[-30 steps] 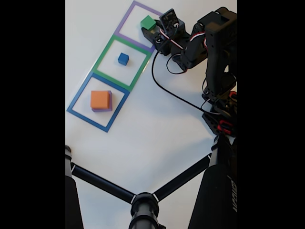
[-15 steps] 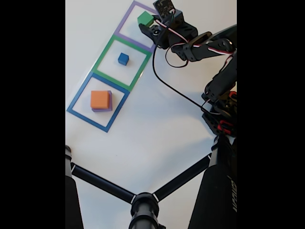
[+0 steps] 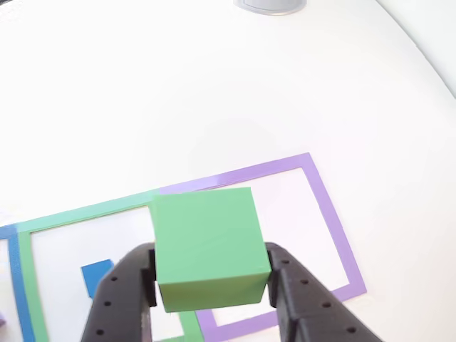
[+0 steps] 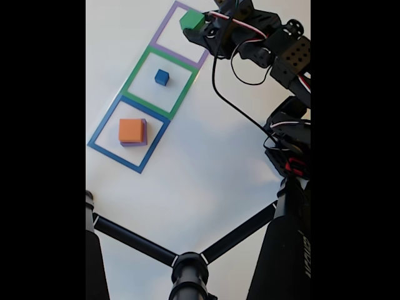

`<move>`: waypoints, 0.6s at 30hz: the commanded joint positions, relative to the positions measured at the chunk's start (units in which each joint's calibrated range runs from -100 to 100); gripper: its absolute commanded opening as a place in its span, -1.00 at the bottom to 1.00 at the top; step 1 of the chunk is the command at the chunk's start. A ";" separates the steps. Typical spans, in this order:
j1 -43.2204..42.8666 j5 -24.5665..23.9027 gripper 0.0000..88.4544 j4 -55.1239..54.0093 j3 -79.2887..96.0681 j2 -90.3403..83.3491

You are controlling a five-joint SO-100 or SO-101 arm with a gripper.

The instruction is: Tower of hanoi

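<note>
My gripper is shut on a green cube and holds it off the table above the purple square outline. In the fixed view the green cube hangs over the purple square at the top, with the gripper reaching in from the right. A small blue cube lies inside the green square outline; the other view shows the blue cube at lower left. An orange cube rests on a purple cube inside the blue square outline.
The white table carries the arm's base and a black cable at the right. A black camera stand with three legs fills the bottom of the fixed view. A grey round object sits at the table's far edge.
The arm has stretched toward the top of the fixed view and the green cube has risen with the gripper, from inside the purple square toward its upper corner.
</note>
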 commanded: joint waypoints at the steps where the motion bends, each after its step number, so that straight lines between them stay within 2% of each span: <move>1: -4.21 0.00 -0.89 26.12 -22.69 -5.26; 4: -7.66 0.00 -0.89 40.37 -35.60 -5.34; 7: -12.46 0.00 -0.89 47.66 -42.24 -6.23; 12: -20.70 0.00 -0.90 51.55 -47.87 -7.36; 18: -30.58 0.00 -0.90 51.22 -48.69 -8.17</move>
